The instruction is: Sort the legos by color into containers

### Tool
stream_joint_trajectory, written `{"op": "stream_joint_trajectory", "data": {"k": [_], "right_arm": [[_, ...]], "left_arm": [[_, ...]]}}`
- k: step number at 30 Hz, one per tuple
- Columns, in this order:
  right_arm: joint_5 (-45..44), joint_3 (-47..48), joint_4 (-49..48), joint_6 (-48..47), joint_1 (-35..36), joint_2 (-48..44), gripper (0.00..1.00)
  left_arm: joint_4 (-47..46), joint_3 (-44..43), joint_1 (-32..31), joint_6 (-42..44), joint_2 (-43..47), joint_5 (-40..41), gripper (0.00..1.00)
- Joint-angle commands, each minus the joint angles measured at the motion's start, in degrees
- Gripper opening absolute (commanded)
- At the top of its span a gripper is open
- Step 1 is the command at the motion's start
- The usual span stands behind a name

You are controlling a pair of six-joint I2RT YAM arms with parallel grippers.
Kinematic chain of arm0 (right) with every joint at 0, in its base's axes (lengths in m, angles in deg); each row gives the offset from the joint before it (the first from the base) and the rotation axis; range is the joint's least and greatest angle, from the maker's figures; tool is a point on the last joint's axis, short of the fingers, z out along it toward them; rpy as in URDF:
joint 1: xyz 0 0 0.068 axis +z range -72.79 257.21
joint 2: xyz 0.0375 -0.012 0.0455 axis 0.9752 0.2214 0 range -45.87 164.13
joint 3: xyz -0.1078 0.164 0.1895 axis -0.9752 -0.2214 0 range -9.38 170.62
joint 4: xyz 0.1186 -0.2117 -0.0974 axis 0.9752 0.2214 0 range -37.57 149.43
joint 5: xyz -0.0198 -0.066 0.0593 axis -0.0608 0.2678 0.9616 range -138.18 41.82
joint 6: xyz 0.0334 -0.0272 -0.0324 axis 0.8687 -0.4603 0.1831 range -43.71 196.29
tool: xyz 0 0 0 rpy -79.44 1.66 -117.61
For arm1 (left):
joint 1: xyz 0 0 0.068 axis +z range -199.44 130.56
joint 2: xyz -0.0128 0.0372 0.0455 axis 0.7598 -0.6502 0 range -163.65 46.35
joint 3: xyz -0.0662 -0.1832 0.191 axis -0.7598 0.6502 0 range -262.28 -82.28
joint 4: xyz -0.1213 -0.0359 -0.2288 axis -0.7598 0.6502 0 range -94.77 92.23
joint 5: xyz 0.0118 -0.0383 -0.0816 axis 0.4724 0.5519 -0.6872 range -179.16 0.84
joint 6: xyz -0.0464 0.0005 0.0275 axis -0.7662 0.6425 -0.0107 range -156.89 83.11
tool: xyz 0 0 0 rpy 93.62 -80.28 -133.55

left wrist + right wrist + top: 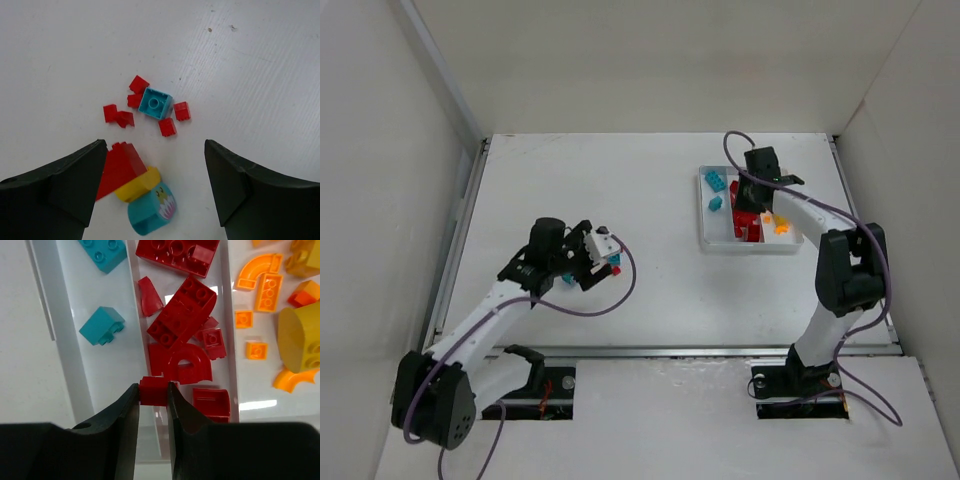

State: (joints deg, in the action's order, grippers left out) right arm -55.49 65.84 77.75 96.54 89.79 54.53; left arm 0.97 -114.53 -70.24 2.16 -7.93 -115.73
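Note:
In the right wrist view my right gripper is shut on a small red lego, held just above the middle compartment of the white tray. That compartment holds several red legos; teal ones lie in the left compartment and orange ones in the right. From above, the right gripper hangs over the tray. My left gripper is open low over the table, with a stacked red, yellow and teal piece between its fingers, untouched. Loose red legos surround a teal square brick beyond it.
The left gripper sits at the table's middle left, with the loose pile beside it. White walls enclose the table on three sides. A metal rail runs along the near edge in front of both arm bases.

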Motion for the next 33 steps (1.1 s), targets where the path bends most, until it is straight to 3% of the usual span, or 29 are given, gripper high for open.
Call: {"op": "stream_joint_trajectory", "data": {"k": [1, 4, 5, 6, 7, 8, 12, 16, 21, 24, 33], "right_arm": [[-0.51, 0.45, -0.54, 1.55, 0.25, 2.34, 0.00], [-1.13, 1.85, -0.54, 2.25, -0.27, 4.45, 0.00], [-1.13, 1.86, -0.54, 2.25, -0.27, 4.45, 0.14], [-1.13, 1.86, -0.54, 2.25, -0.27, 4.45, 0.14], [-1.13, 1.86, -0.54, 2.25, -0.27, 4.45, 0.34], [-1.13, 1.86, -0.54, 2.25, -0.27, 4.45, 0.42], [-1.74, 1.86, -0.54, 1.64, -0.27, 2.09, 0.59], [-2.36, 1.86, 0.52, 1.11, -0.27, -0.02, 0.61], [-2.88, 1.86, 1.04, 0.49, -0.27, -4.06, 0.63], [-2.88, 1.33, 1.05, -0.04, -0.27, -5.30, 0.63], [-2.88, 3.18, 2.98, -1.97, -0.27, -5.83, 0.63]], "left_arm": [[4.44, -7.73, -0.12, 17.08, -5.91, -9.54, 0.75], [13.20, -11.86, -1.26, 35.17, -11.45, -10.96, 0.75], [17.34, -13.52, -2.05, 42.62, -13.90, -11.48, 0.75], [17.38, -14.41, -2.05, 42.69, -15.23, -11.49, 0.75], [21.03, -15.12, -2.66, 48.61, -16.54, -11.49, 0.75], [22.98, -15.99, -2.67, 51.71, -17.86, -11.49, 0.75], [30.90, -19.86, -4.16, 63.33, -23.40, -10.88, 0.75], [32.93, -21.36, -7.15, 68.77, -28.41, -7.02, 0.74], [35.48, -23.38, -8.56, 75.73, -33.78, -4.19, 0.59], [35.48, -24.17, -8.56, 78.88, -36.67, -2.44, 0.56], [35.48, -29.71, -8.56, 79.52, -43.27, -1.29, 0.50]]}}
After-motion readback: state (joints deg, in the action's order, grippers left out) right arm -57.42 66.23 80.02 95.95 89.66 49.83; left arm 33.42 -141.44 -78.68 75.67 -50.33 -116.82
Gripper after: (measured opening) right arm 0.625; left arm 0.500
